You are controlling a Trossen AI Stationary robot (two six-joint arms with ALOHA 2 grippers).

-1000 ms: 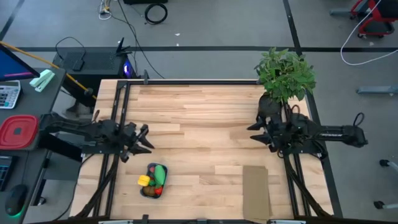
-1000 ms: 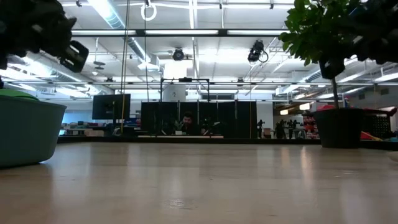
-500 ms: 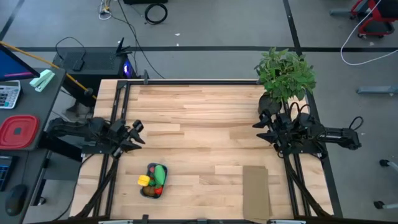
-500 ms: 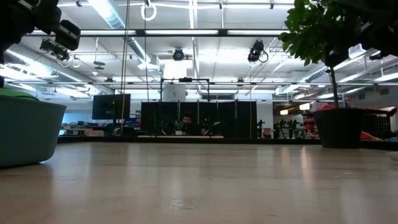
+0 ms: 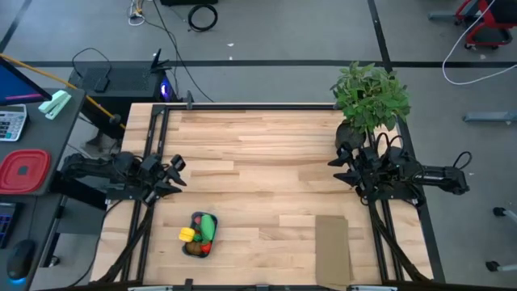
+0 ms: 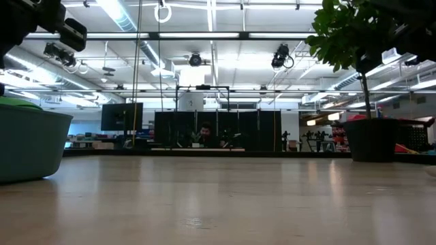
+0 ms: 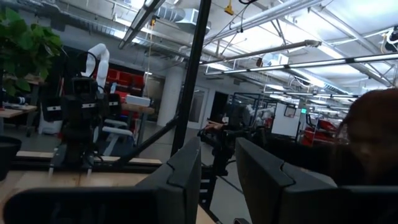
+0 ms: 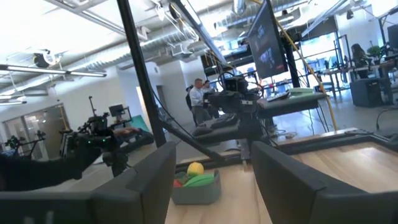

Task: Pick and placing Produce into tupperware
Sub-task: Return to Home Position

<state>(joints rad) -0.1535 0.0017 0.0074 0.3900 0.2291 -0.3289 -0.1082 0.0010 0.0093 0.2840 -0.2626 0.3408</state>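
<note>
Since no fruit [image 5: 202,229] lies loose, you've both arms parked:
left claw [image 5: 172,172]: fingers apart, empty, raised at table [image 5: 258,145] edge
right claw [image 5: 338,168]: apart, empty, beside plant [image 5: 370,95]
tub [image 8: 196,194]: holds fruit, near left claw, well apart from right

Produce [image 5: 202,229] in tupperware [image 6: 30,146], near-left part of table [image 5: 266,153]. Cardboard [image 5: 332,248] flat, near-right. Potted plant [image 5: 370,95] on far-right corner. Left gripper [image 5: 174,173] over left edge, right gripper [image 5: 334,167] over right edge.
</note>
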